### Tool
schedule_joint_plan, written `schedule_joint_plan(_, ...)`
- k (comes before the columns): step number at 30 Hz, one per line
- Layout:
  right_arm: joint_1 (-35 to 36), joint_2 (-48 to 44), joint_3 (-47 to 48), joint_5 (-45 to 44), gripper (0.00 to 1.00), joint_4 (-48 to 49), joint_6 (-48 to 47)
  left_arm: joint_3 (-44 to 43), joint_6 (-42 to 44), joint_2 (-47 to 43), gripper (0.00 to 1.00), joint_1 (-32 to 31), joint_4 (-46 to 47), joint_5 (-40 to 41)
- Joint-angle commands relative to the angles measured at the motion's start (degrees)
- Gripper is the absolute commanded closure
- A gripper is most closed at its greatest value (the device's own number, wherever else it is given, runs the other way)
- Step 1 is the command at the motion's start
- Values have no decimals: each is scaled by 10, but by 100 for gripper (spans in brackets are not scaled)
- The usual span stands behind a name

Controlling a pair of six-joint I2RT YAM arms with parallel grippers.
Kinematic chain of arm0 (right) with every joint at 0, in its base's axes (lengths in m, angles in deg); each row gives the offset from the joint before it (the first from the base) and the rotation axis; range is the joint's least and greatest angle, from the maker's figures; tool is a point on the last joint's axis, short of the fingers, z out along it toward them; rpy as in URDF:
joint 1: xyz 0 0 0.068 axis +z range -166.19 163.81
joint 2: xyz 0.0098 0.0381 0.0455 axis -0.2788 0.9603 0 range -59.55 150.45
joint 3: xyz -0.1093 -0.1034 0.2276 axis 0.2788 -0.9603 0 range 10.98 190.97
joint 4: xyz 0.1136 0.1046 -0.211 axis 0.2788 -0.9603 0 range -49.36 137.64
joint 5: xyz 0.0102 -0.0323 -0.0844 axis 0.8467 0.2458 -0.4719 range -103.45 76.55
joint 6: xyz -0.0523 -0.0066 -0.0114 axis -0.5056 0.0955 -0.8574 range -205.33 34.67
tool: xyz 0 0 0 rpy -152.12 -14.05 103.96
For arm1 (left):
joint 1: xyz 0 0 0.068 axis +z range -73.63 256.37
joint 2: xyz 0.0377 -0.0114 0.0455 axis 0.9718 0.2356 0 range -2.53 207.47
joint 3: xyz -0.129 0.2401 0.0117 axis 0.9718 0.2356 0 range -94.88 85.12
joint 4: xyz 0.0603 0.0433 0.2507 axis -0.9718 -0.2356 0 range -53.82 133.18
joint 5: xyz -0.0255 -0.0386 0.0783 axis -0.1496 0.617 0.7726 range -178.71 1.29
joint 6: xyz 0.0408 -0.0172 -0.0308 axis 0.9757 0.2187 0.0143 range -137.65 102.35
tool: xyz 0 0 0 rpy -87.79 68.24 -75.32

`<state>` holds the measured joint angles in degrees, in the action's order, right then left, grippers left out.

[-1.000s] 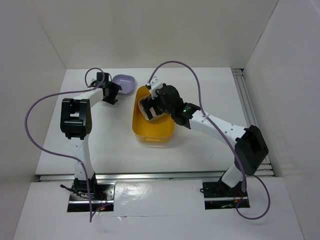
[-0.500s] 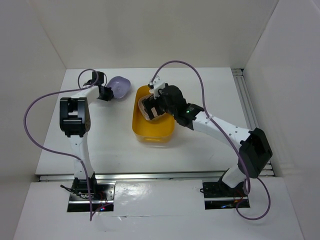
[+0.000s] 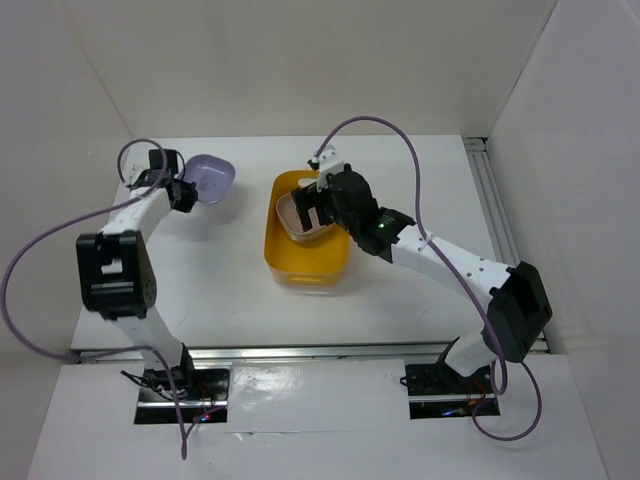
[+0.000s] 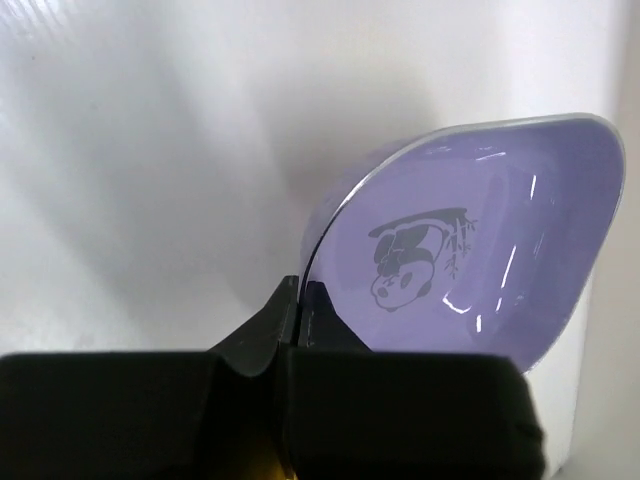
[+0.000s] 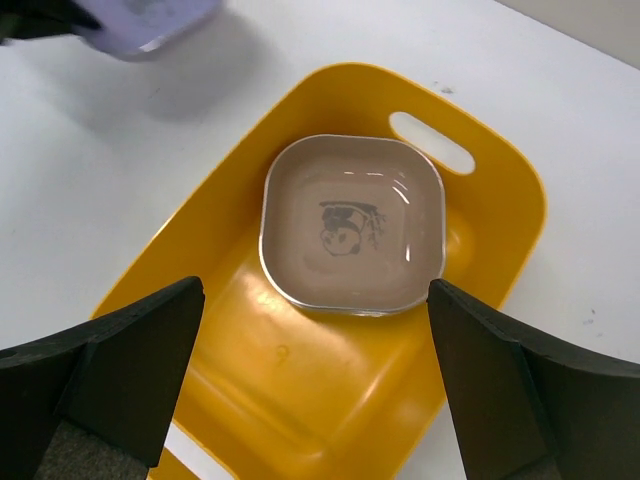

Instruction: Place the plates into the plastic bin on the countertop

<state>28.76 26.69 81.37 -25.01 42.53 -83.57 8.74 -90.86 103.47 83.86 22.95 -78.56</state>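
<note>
Mid table (image 3: 200,290): glossy yellow-orange plastic bin (image 3: 300,262), rounded corners. Inside, at its far end by the handle slot (image 5: 430,142): brown rounded-square plate (image 5: 352,222), lying flat. Right gripper (image 3: 316,207) above it, jaws wide apart. Toward the far-left corner: left gripper (image 4: 298,300) pinching the rim of a tilted, shiny lavender plate (image 4: 470,240).

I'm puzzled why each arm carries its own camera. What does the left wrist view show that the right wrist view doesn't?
Only left wrist: the lavender plate's panda print, clear. Only right wrist: the right gripper open above the plastic bin, a brown plate lying flat inside beside the handle slot. Both: the lavender plate, a blurred corner in the right view, and plain white surroundings.
</note>
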Motion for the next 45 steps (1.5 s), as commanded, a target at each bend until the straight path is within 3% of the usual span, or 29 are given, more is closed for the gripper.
schedule_joint_plan(1,4,-47,-7,-81,0,12,56,22,94,-166,100,-35,60,14)
schedule_joint_plan(7,-1,-93,-12,-159,0,-49,102,63,114,-257,100,-134,48,-5)
schedule_joint_plan(11,-7,-111,-6,-169,0,-89,114,49,80,-267,100,-228,21,57)
schedule_joint_plan(18,-7,-164,-6,-175,0,-124,133,-30,21,-176,100,-319,-32,89)
schedule_joint_plan(27,-12,-200,-24,-170,0,-152,143,-74,-58,-71,100,-348,-84,69)
schedule_joint_plan(28,-12,-201,-24,-170,0,-152,143,-74,-65,-71,95,-348,-92,69)
schedule_joint_plan(29,-12,-206,-24,-170,0,-152,143,-74,-65,-71,67,-348,-92,69)
schedule_joint_plan(30,-12,-206,-24,-170,0,-152,143,-74,-65,-71,45,-348,-84,69)
schedule_joint_plan(32,-12,-206,-24,-163,0,-152,136,-69,-65,-89,11,-353,-79,75)
schedule_joint_plan(33,-17,-206,-24,-163,0,-152,136,-69,-59,-96,0,-359,-79,75)
schedule_joint_plan(41,-28,-185,-29,-152,0,-171,149,-43,59,-258,0,-411,-89,165)
schedule_joint_plan(45,-28,-214,-24,-176,0,-219,149,-1,84,-355,0,-442,-203,241)
